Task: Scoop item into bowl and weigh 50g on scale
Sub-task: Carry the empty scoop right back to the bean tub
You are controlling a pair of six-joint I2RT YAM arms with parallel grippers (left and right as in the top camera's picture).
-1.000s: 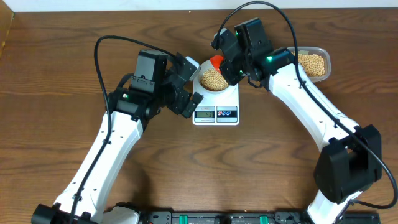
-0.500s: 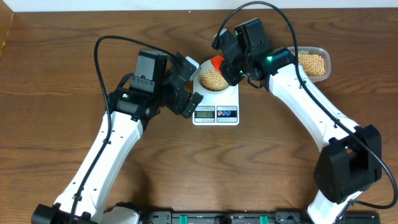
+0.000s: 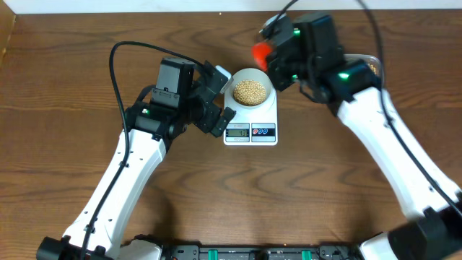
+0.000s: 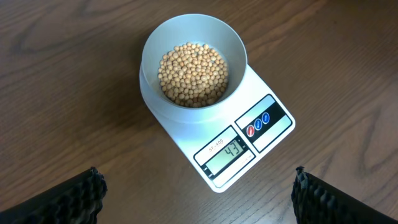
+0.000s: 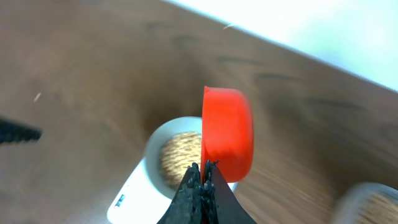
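Roughly, top-view bearings throughout.

Step in hand, as I judge it: topping up. The readout on the left wrist view shows 43, so the target is close but not met.

- Right gripper (image 5: 202, 179): jaws pinched fully together on the handle of the red scoop (image 5: 227, 134), which hangs at 1 o'clock of the bowl, just beyond its rim, turned on its side. Cannot tell whether anything is left inside; the view is blurred.
- Left gripper (image 3: 221, 97): spread wide, holding nothing, at 9 o'clock of the scale, near it but apart.
- Scale (image 4: 264, 140): white, display end at 6 o'clock.
- Tub (image 3: 372, 63): at 3 o'clock of the bowl, mostly hidden under the right arm.
- Bowl (image 4: 152, 46): sits on the 12 o'clock end of the scale, overhanging it slightly.
- Beans (image 4: 193, 73): a shallow heap in the bowl; a stray one on the table near its far edge.

Doing it well: take only a part scoop from the tub, tip slowly over the bowl's middle, let beans trickle and watch the readout. Keep the scoop off the rim, since any touch would skew the reading.

Surface: brown wood-grain table (image 3: 65, 58), flat, matte. Room: pale wall strip at 12 o'clock; black rail at 6 o'clock.
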